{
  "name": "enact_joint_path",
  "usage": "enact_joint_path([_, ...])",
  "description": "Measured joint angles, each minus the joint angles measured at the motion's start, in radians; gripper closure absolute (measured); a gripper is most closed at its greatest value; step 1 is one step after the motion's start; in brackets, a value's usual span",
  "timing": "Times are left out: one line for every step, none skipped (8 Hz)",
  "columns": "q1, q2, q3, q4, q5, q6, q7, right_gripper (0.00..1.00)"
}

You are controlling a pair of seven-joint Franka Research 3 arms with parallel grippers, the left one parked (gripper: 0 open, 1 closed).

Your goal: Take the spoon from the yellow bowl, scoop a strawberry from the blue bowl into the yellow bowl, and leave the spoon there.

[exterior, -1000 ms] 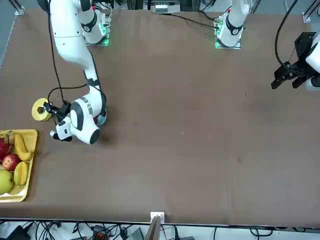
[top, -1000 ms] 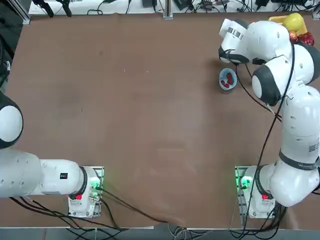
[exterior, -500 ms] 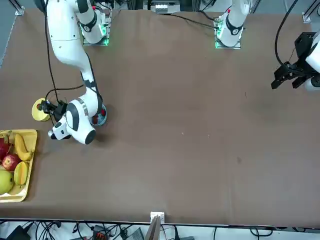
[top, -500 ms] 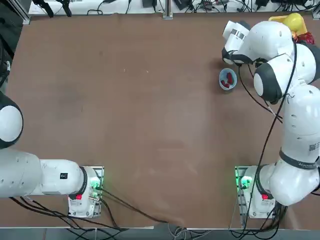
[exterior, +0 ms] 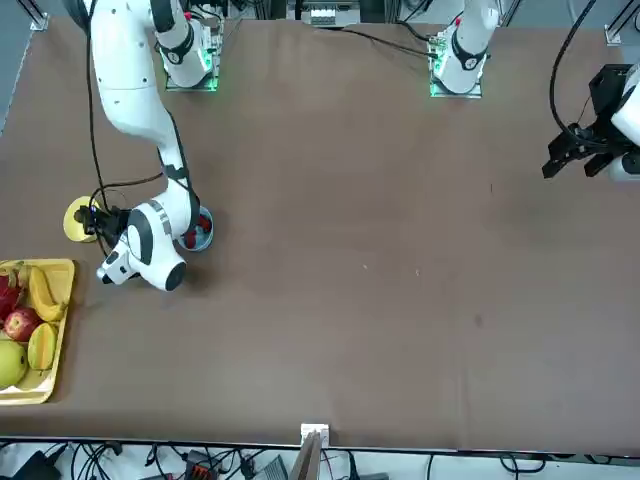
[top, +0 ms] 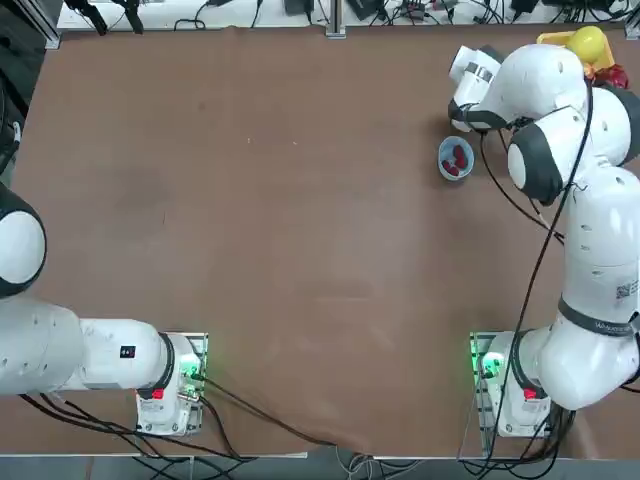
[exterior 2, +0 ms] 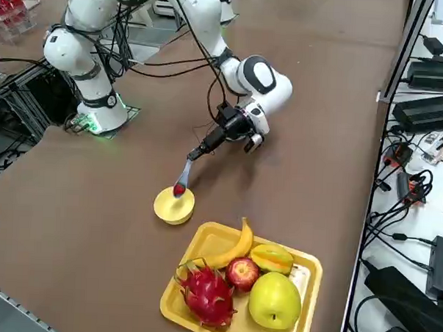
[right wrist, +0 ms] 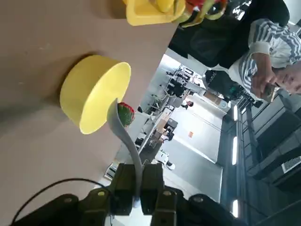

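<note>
On a brown table [exterior 2: 320,104], the right gripper [exterior 2: 200,152] pinches a spoon [exterior 2: 183,177] carrying a strawberry [exterior 2: 178,189] above the yellow bowl [exterior 2: 173,206]; cables [exterior 2: 412,182] line the edge.

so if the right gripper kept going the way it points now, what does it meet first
Likely nothing on the table: the right gripper, shut on the pale plastic spoon, points nearly level, above the small round yellow bowl. Depth unclear.

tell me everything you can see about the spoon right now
The spoon is a small pale blue-white one that looks like plastic, with a thin curved handle. The right gripper is shut on the handle's end. The spoon slants down from there, its bowl carrying a red strawberry just over the rim of the yellow bowl. Whether it touches that rim cannot be told.
</note>
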Motion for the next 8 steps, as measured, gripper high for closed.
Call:
enact_joint_path([-0.001, 0.018, 0.000, -0.001, 0.000, 0.003, -0.012, 0.89])
enact_joint_path([-0.001, 0.038, 0.001, -0.002, -0.001, 0.005, -0.029, 0.89])
enact_joint_path([-0.001, 0.058, 0.002, -0.002, -0.010, 0.005, -0.073, 0.89])
enact_joint_path([-0.002, 0.071, 0.003, -0.002, -0.025, 0.006, -0.130, 0.89])
enact_joint_path([-0.002, 0.075, 0.003, -0.002, -0.043, 0.006, -0.183, 0.89])
enact_joint_path([-0.002, 0.076, 0.003, -0.002, -0.066, 0.008, -0.236, 0.89])
enact_joint_path([-0.002, 0.076, 0.003, -0.002, -0.092, 0.012, -0.293, 0.89])
enact_joint_path([-0.002, 0.080, 0.003, -0.002, -0.119, 0.015, -0.342, 0.89])
